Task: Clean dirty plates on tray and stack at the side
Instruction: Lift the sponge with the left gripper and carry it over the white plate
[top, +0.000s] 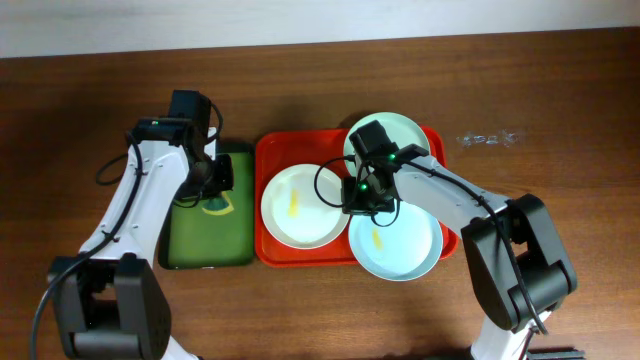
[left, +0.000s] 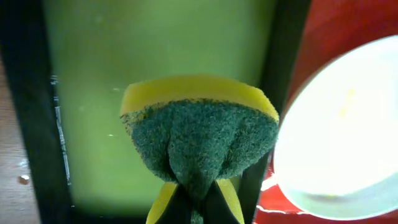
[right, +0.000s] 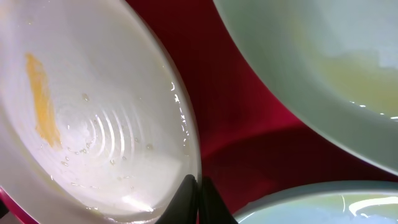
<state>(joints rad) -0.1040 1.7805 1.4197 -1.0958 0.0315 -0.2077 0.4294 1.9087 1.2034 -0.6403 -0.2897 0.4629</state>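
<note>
The red tray (top: 270, 150) holds three plates. The white plate (top: 295, 205) lies at its left with a yellow smear. One mint plate (top: 405, 135) lies at the back right, and another (top: 395, 245) at the front right has a yellow smear. My right gripper (top: 357, 200) is shut on the right rim of the white plate (right: 93, 93); its fingertips (right: 198, 186) pinch the rim over the red tray (right: 236, 112). My left gripper (left: 199, 208) is shut on a yellow-and-green sponge (left: 199, 137) above the dark green tray (left: 155, 62).
The dark green tray (top: 205, 245) sits just left of the red tray on the brown wooden table (top: 560, 80). The white plate (left: 348, 137) shows at the right of the left wrist view. Both mint plates (right: 311, 56) (right: 311, 205) flank the right gripper.
</note>
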